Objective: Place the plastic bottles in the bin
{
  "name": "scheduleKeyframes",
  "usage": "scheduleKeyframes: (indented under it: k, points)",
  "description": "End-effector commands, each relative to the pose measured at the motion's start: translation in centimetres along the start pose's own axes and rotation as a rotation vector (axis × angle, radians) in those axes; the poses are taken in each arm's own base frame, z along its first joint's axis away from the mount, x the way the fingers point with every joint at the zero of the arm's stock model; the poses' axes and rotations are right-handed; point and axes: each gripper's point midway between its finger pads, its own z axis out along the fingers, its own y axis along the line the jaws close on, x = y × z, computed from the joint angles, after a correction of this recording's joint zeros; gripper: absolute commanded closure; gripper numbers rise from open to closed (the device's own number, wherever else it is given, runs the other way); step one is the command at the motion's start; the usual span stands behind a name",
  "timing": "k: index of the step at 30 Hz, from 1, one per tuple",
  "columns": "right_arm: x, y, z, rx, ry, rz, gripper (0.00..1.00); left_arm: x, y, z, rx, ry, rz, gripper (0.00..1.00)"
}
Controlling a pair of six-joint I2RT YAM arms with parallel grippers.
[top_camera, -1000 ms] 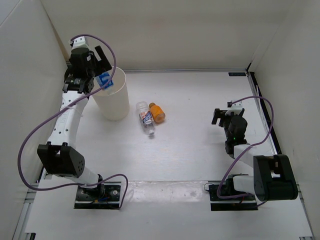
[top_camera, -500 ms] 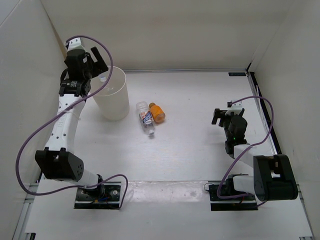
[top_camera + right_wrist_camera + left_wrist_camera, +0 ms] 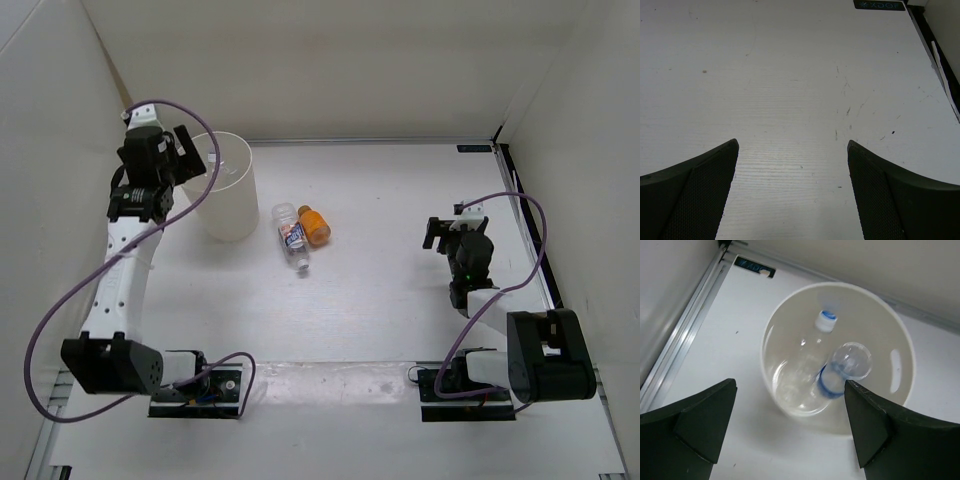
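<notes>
The cream-white bin (image 3: 227, 190) stands at the back left of the table. In the left wrist view the clear bottle with the blue label (image 3: 832, 375) lies inside the bin (image 3: 900, 340). My left gripper (image 3: 190, 150) is open and empty, above the bin's left rim. The clear bottle with the white-pink label (image 3: 292, 238) and the short orange bottle (image 3: 315, 224) lie side by side on the table right of the bin. My right gripper (image 3: 445, 232) is open and empty at the right, over bare table (image 3: 790, 100).
White walls enclose the table on the left, back and right. A metal rail (image 3: 685, 340) runs along the left wall beside the bin. A dark strip (image 3: 520, 220) runs along the right edge.
The blue-label bottle dropped into the bin, and my left gripper moved left and back off the bin's rim. The right arm has not moved.
</notes>
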Motion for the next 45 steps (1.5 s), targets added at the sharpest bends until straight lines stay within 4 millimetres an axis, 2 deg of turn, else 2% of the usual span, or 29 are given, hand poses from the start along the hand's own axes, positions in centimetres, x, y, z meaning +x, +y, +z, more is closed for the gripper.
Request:
scheduleKeyframes:
  k: [1,2,3,4,5,6,7,8,9,11,13,14,15,16,17,18,20,21,22,26,28,30,31,33,34,36,41,44,45]
  points:
    - [-3.0,-0.6,0.1,0.045,-0.086,0.002,0.1,1.7,2.9,-3.0,-0.062,0.033,0.087,0.01]
    - [-3.4,-0.9,0.1,0.061,-0.092,-0.001,0.1,1.4,3.3,-4.3,-0.063,0.013,0.098,0.01]
    - [-5.2,-0.4,0.3,0.057,-0.123,-0.001,0.1,1.9,3.4,-4.5,-0.064,0.02,0.107,0.01]
    - [-3.7,-0.4,0.2,0.054,-0.045,-0.038,0.1,3.2,4.3,-5.0,-0.087,0.035,0.116,0.01]
    - [-3.9,-0.1,0.1,0.038,-0.026,-0.048,0.1,3.3,4.7,-5.8,-0.09,0.021,0.121,0.01]
    - [-8.7,1.7,-0.2,-0.057,-0.119,-0.047,0.1,3.8,5.0,-6.0,-0.096,0.026,0.124,0.01]
    - [-7.9,3.8,-0.9,-0.186,-0.058,-0.059,0.1,5.9,5.8,-5.8,-0.117,0.066,0.135,0.01]
    - [-11.7,5.1,-2.1,-0.273,-0.113,-0.09,0.1,5.8,6.1,-7.1,-0.112,0.04,0.133,0.01]
    - [-11.4,6.9,-3.3,-0.398,-0.085,-0.167,0.1,7.2,6.5,-7.2,-0.116,0.064,0.146,0.01]
    - [-13.1,10.5,-6.5,-0.576,-0.086,-0.229,0.1,7.9,8.1,-8.4,-0.15,0.046,0.157,0.01]
    - [-18.1,12.6,-8.4,-0.662,-0.15,-0.257,0.1,9.6,9.4,-9.0,-0.186,0.064,0.183,0.01]
    - [-15.1,15.2,-10.9,-0.791,-0.007,-0.313,0.1,10.2,9.9,-9.4,-0.198,0.065,0.186,0.01]
    - [-17.0,16.3,-11.5,-0.83,-0.013,-0.342,0.1,10.3,10.3,-9.9,-0.207,0.055,0.185,0.01]
    - [-15.6,17.8,-13.7,-0.917,0.144,-0.385,0.1,11.9,10.9,-9.9,-0.222,0.085,0.199,0.01]
    - [-15.6,18.9,-14.6,-0.944,0.182,-0.455,0.1,12.0,11.1,-10.4,-0.219,0.074,0.199,0.01]
    - [-19.3,21.1,-12.9,-0.956,0.182,-0.466,0.1,12.3,11.3,-10.8,-0.219,0.068,0.196,0.01]
    - [-15.8,21.2,-15.3,-1.008,0.49,-0.488,0.1,14.1,11.8,-11.3,-0.223,0.098,0.198,0.01]
    - [-14.8,23.8,-12.5,-1.032,0.607,-0.469,0.1,14.5,12.0,-11.6,-0.23,0.104,0.181,0.01]
    - [-16.3,23.3,-12.8,-1.029,0.653,-0.438,0.1,15.2,12.2,-11.7,-0.234,0.119,0.177,0.01]
    - [-16.1,24.7,-9.4,-1.058,0.648,-0.42,0.1,16.3,12.1,-13.1,-0.213,0.099,0.107,0.01]
    - [-14.1,25.6,-6.8,-1.029,0.708,-0.421,0.1,16.1,12.7,-13.6,-0.242,0.057,0.099,0.01]
    - [-13.1,26.0,-5.6,-1.028,0.735,-0.4,0.1,16.4,13.3,-13.7,-0.279,0.037,0.061,0.01]
    - [-10.9,26.5,-4.1,-1.021,0.786,-0.407,0.1,16.6,13.6,-13.8,-0.294,0.026,0.046,0.01]
    - [-10.8,26.7,-2.7,-1.015,0.768,-0.44,0.1,17.4,15.2,-14.6,-0.376,-0.016,-0.005,0.01]
    - [-9.3,27.1,-1.5,-1.013,0.795,-0.443,0.1,17.4,15.7,-14.8,-0.403,-0.031,-0.011,0.01]
    - [-8.8,26.6,0.4,-1.006,0.802,-0.384,0.1,17.9,16.0,-15.3,-0.397,-0.075,-0.033,0.01]
    - [-5.9,26.0,2.7,-1.052,0.877,-0.236,0.1,18.6,13.9,-15.4,-0.261,-0.08,-0.062,0.01]
    - [-5.2,26.3,3.3,-1.106,0.885,-0.134,0.1,19.0,12.4,-15.5,-0.184,-0.038,-0.093,0.01]
    - [-5.1,25.4,4.3,-1.083,0.882,-0.104,0.1,18.8,11.7,-15.6,-0.144,-0.03,-0.088,0.01]
